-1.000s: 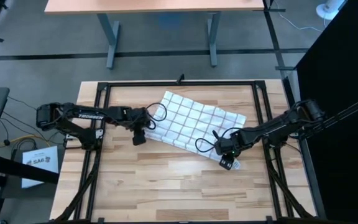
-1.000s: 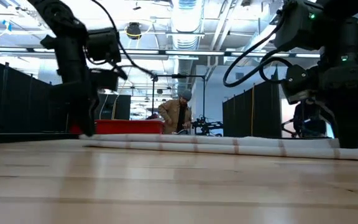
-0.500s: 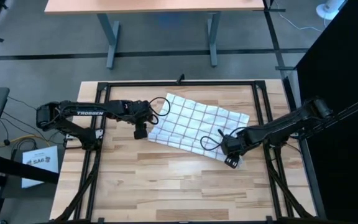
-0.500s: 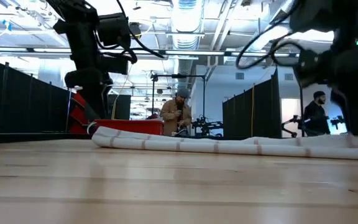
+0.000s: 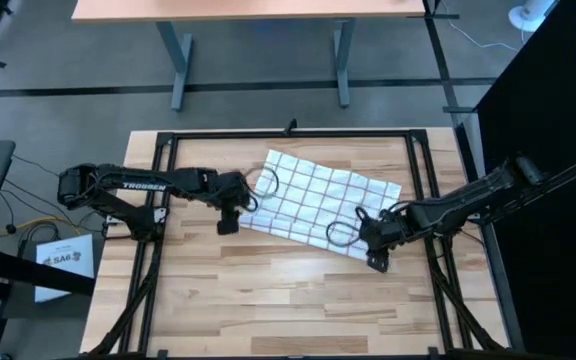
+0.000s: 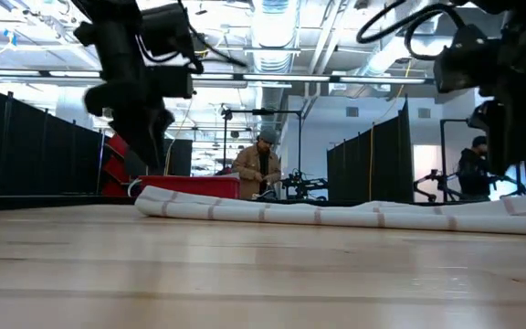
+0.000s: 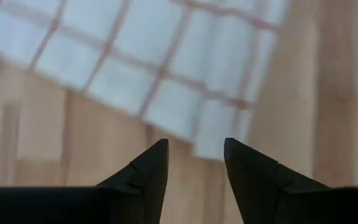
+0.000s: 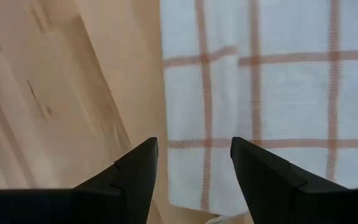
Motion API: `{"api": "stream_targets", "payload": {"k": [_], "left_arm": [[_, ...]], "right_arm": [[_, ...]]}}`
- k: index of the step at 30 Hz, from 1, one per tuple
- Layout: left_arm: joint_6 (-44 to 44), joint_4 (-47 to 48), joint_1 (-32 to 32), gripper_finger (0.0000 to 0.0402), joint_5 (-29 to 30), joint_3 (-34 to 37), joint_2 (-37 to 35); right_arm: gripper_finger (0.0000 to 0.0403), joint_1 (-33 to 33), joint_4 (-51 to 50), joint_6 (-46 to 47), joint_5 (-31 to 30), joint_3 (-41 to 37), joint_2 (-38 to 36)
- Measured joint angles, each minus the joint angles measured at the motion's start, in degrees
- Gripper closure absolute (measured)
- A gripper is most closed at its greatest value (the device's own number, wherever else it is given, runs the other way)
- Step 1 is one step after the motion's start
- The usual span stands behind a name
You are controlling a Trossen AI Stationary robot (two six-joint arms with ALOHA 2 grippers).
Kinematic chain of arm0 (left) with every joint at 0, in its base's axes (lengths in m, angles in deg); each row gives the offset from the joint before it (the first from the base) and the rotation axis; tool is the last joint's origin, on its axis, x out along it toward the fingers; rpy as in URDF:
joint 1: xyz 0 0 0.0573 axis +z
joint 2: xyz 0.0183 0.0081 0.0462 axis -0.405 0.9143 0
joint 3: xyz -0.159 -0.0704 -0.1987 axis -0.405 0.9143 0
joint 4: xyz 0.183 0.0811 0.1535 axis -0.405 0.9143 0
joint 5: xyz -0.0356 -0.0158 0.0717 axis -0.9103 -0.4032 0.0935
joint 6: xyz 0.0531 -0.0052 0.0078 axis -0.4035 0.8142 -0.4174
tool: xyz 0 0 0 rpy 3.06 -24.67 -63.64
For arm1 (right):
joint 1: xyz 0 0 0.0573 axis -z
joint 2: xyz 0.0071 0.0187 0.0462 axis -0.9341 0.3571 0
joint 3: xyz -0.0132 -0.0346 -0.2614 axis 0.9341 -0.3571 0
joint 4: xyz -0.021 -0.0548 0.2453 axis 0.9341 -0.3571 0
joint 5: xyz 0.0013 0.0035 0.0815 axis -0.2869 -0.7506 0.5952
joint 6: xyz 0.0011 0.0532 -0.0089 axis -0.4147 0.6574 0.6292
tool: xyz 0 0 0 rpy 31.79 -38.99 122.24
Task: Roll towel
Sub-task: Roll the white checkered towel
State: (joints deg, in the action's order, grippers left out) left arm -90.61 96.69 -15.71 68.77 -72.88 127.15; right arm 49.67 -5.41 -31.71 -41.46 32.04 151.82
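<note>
Left gripper (image 5: pixel 227 222): sits at the towel's left corner, above the bare table (image 5: pixel 268 290) just off the cloth edge; its fingers (image 7: pixel 148 168) stand a little apart with nothing between them, the cloth corner just ahead of the tips.
Towel (image 5: pixel 318 200): lies flat on the far half of the table, between the two grippers; its near edge shows in the low view as a low rumpled ridge (image 6: pixel 336 215).
Right gripper (image 5: pixel 376 252): sits at the towel's near right corner; its fingers (image 8: pixel 135 177) are spread, gripping nothing, straddling the cloth's side edge.
Change since earlier frames: left gripper has slid toward the towel's left corner; right gripper has shifted slightly right along the near edge; towel outline is about the same.
Towel orientation: long axis runs from far left to near right, skewed to the table edges.
</note>
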Motion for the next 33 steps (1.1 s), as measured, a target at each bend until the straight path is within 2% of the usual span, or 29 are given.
{"api": "stream_targets", "payload": {"k": [4,10,16,22,28,33], "left_arm": [[-4.6,-1.1,-5.6,0.026,5.8,0.0,0.8],[-7.6,-5.7,-10.0,0.026,6.4,0.1,2.3],[-9.2,-3.9,-12.8,0.026,5.7,0.2,4.3],[-10.6,-5.7,-9.3,0.026,6.5,0.3,8.3],[-8.4,-7.0,-4.1,0.026,6.3,0.3,9.0],[-9.0,-6.3,-1.6,0.0261,1.1,0.3,9.0]], "right_arm": [[0.0206,-1.4,0.0,0.3,-0.5,0.0,4.3],[0.0199,-1.5,1.3,1.9,-0.8,0.0,8.5],[0.0199,-1.2,2.1,2.9,-0.8,0.0,10.0],[0.0199,-1.1,3.5,3.4,-0.9,0.1,10.0],[0.02,-1.3,3.6,5.1,-0.3,0.1,10.0],[0.02,-1.7,3.7,5.1,-0.2,0.1,10.0]]}}
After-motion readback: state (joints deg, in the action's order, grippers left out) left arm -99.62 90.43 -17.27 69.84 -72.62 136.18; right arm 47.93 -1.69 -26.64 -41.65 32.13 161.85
